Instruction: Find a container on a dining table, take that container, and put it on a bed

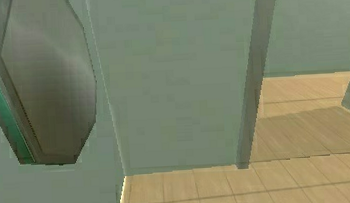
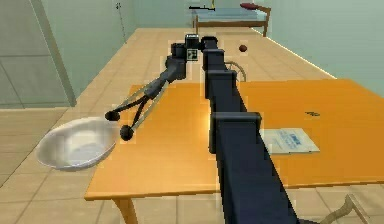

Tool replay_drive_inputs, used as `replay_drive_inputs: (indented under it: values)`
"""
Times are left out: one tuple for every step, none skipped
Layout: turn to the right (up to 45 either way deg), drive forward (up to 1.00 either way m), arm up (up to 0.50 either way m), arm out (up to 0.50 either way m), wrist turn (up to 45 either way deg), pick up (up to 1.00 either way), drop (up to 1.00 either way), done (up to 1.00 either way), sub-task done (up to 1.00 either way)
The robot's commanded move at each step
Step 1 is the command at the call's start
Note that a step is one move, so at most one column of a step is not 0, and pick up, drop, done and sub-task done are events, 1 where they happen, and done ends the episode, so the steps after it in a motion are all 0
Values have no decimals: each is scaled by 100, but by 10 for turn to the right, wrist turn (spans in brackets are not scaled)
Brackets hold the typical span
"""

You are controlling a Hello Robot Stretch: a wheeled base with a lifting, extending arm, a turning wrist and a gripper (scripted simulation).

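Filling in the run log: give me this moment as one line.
place: orange dining table | arm: out over table | tool: near bowl, hold cannot be told | bowl: at table's edge

An orange surface [image 2: 330, 110] is standing on a tan plank floor [image 2: 150, 45]. Beyond the surface, the floor is running toward low pale blue-topped furniture [image 2: 245, 10]. Left of the surface, a pale green wall [image 2: 85, 30] is rising.

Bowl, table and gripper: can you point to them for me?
bowl [image 2: 72, 150], arm side view, on its shiny inside.
table [image 2: 335, 105], arm side view, on its bare orange top.
gripper [image 2: 120, 123], arm side view, midway between its fingertips.
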Motion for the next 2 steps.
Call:
replay_drive_inputs:
  values:
    - [0, 0, 0, -46, 0, 0, 0, 0, 0]
    - [90, 0, 0, 0, 0, 0, 0, 0, 0]
